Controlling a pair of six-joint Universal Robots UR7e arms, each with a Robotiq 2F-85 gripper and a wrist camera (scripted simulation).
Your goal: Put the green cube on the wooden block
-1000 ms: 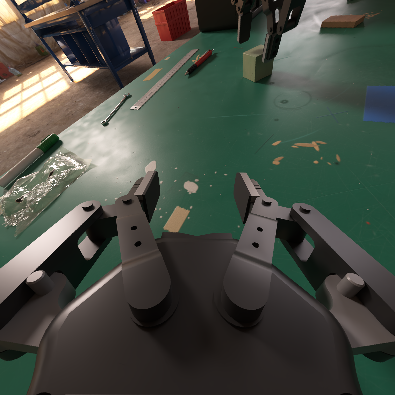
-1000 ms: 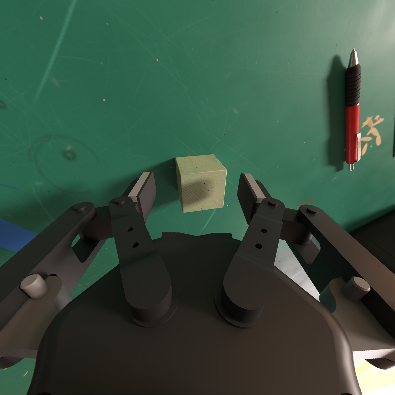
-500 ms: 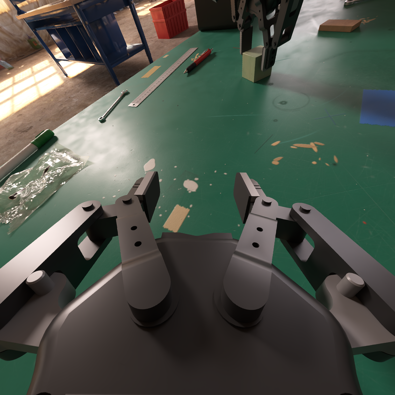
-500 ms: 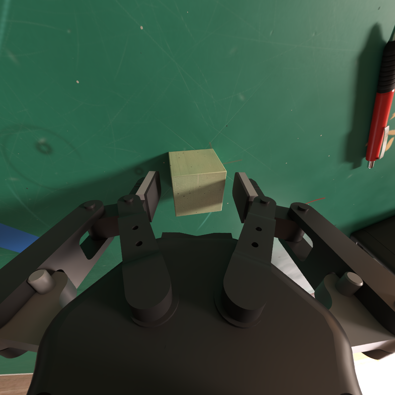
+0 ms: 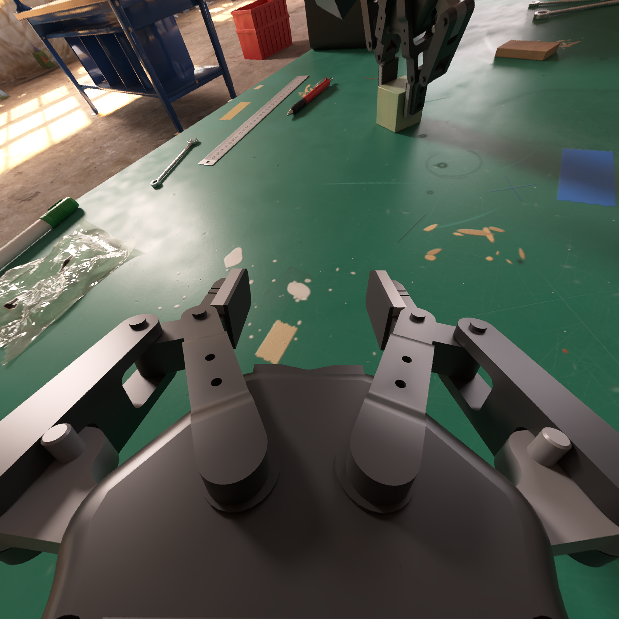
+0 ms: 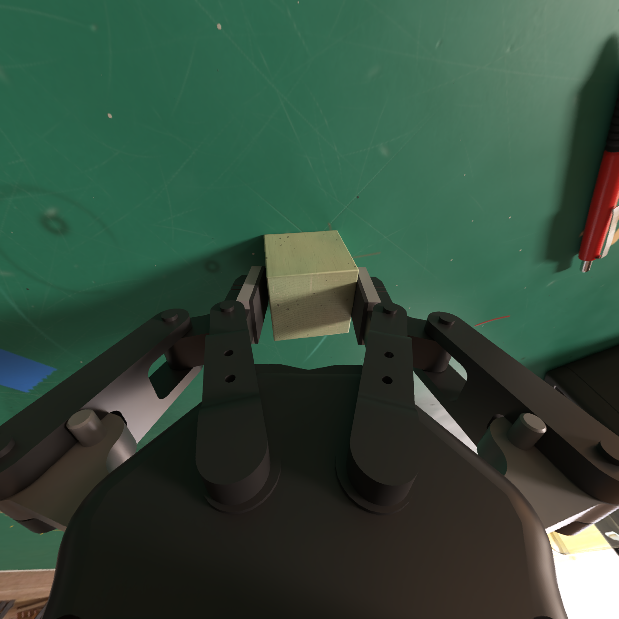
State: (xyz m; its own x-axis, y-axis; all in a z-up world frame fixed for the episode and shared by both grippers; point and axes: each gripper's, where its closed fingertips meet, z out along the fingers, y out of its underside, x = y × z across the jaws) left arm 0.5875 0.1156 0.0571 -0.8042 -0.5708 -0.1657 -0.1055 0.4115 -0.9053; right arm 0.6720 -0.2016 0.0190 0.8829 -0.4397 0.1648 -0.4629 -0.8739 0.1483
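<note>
The pale green cube [image 6: 310, 284] rests on the green table. My right gripper [image 6: 310, 301] is shut on the cube, with one pad on each side face. In the left wrist view the same cube [image 5: 392, 104] shows at the far centre with the right gripper [image 5: 402, 97] coming down on it. The wooden block [image 5: 524, 49] lies flat at the far right of the table. My left gripper [image 5: 308, 301] is open and empty, low over the near part of the table.
A red pen [image 5: 310, 95], a steel ruler [image 5: 254, 119] and a small wrench [image 5: 174, 162] lie at the far left. A plastic bag [image 5: 50, 284] and a marker [image 5: 37, 224] lie at the near left edge. A blue patch [image 5: 586, 176] is at the right. The pen [image 6: 601, 214] also shows at the right wrist view's right edge.
My right gripper came down around the green cube and closed its fingers onto the cube's sides. My left gripper stayed open and kept its place.
</note>
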